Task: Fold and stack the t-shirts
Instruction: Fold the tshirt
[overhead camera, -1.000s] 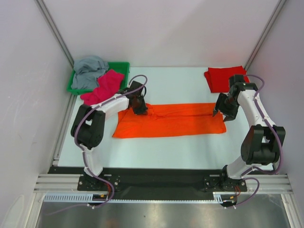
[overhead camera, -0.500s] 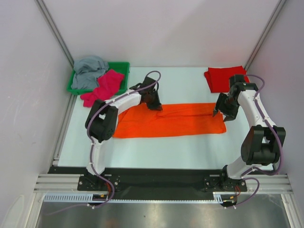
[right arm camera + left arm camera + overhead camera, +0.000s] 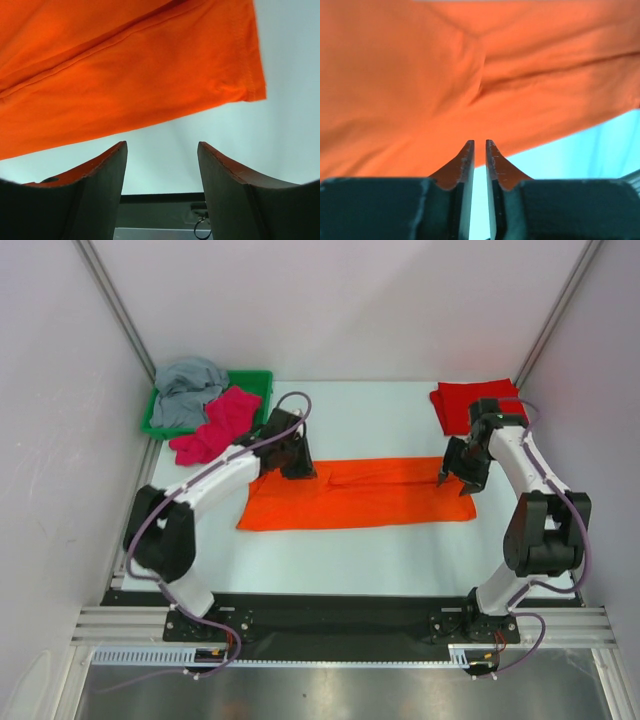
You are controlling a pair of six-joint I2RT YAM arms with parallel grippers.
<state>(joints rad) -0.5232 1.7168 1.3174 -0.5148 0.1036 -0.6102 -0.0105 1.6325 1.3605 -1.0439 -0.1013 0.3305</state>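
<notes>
- Two grippers hang over the orange t-shirt (image 3: pixel 355 495), which lies as a long flat band across the middle of the table (image 3: pixel 390 415). The left gripper (image 3: pixel 479 150) has its jaws only a narrow slit apart with nothing between them. The right gripper (image 3: pixel 162 150) stands wide apart and holds nothing.
- With so thin a gap, the left gripper could come down and push the cloth instead of taking it, rucking the band near the crease under it.
- The right gripper sits by the shirt's right hem corner, and a bite on the top layer alone would peel the fold open when lifted. There seem to be two layers there, though the wrist view does not settle it.
- If one end is lifted higher or sooner than the other, the band would likely twist and the next fold would land skewed.
- A skewed fold would stack badly on the red t-shirt (image 3: pixel 470 405), which lies folded at the far right corner.
- The pink t-shirt (image 3: pixel 215 425) and grey t-shirt (image 3: pixel 188 385) spill over the green tray (image 3: pixel 255 380), just beside the left arm (image 3: pixel 215 475). A wide swing could snag the pink one.
</notes>
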